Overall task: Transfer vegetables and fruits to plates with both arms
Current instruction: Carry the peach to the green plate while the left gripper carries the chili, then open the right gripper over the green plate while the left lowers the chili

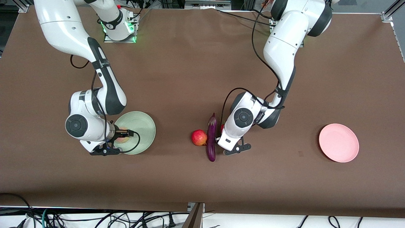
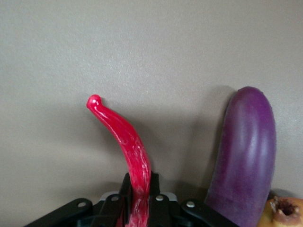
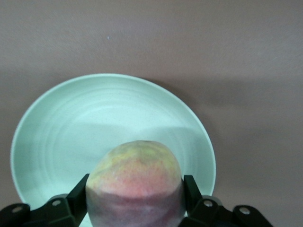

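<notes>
left gripper (image 2: 138,208) is down at the table just beside the eggplant (image 1: 211,139), on the side toward the left arm's end. its jaws are shut tight on the red chili pepper (image 2: 127,142), gripping it near one end; the rest of the pepper curves away from the claw, about 11 o'clock in the left wrist view. the eggplant lies alongside, its long axis running roughly 12 to 6 in the front view, with the pomegranate (image 1: 199,137) touching it at its 9 o'clock. the pink plate (image 1: 339,142) sits well apart at 3 o'clock, toward the left arm's end; in my judgement the coming carry runs that way.

right gripper (image 3: 135,203) hangs over the green plate (image 3: 61,123), jaws part-open and clamped on the peach (image 3: 135,179).
</notes>
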You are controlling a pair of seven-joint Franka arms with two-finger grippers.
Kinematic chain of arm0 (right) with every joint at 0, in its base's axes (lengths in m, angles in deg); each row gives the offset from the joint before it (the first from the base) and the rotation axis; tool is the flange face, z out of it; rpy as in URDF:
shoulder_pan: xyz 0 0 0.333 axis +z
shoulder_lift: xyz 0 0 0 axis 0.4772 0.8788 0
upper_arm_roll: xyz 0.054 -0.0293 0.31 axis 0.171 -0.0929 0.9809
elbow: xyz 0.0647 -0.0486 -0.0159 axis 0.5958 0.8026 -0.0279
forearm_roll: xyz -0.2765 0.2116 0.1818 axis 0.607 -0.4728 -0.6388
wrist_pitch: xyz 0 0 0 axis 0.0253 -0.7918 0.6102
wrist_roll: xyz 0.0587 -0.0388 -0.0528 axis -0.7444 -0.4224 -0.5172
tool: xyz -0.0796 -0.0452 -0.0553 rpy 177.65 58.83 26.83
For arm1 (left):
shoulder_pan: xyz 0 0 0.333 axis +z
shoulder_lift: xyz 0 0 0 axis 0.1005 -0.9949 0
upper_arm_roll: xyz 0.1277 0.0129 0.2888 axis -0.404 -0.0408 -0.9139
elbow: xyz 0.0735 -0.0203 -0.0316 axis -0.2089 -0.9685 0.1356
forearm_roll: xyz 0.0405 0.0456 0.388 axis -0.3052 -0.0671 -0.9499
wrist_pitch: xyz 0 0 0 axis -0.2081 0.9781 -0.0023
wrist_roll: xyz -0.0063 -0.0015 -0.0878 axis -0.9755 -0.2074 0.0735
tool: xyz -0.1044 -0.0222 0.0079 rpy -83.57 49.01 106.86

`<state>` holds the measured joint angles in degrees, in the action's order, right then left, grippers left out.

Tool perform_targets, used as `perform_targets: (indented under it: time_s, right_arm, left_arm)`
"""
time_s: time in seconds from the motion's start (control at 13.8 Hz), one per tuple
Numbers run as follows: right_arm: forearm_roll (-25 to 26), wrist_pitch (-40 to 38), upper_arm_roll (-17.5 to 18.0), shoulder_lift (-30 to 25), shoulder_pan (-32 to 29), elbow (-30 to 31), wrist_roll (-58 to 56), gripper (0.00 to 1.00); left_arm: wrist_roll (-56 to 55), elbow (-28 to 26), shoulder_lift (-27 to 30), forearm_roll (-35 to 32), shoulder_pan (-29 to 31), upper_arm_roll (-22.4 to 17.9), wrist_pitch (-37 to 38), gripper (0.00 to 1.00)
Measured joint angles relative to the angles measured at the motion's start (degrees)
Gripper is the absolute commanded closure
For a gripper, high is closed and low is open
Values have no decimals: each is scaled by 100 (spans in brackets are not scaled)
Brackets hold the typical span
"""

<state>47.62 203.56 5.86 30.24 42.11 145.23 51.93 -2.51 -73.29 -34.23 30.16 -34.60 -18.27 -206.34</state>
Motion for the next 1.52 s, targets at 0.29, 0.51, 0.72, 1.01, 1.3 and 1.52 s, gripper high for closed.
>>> perform_targets:
  time_s: [0.29, 0.51, 0.72, 1.01, 1.3, 1.52]
  right_arm:
    - [0, 0, -1, 111, -6, 14, 0, 57]
    - [0, 0, -1, 177, -55, 51, 0, 56]
    - [0, 2, -1, 256, -68, 84, 1, 23]
    - [0, 9, 0, 271, -68, 84, 3, 1]
    - [0, -3, 36, 184, -53, -130, 3, 1]
    - [-6, -128, 143, -18, 205, -275, 256, 1]
  left_arm:
    - [458, 167, 137, -4, 211, -79, 423, 100]
    - [1528, 253, 669, -4, 798, -107, 1495, 100]
    - [3127, 222, 1204, -5, 1618, -130, 2393, 100]
    - [5121, -521, 1695, -2, 2754, -112, 2670, 100]
    - [6195, -1402, 1915, -7, 3397, -112, 2464, 100]
    - [6941, -2194, 1956, -8, 3878, -114, 1584, 100]
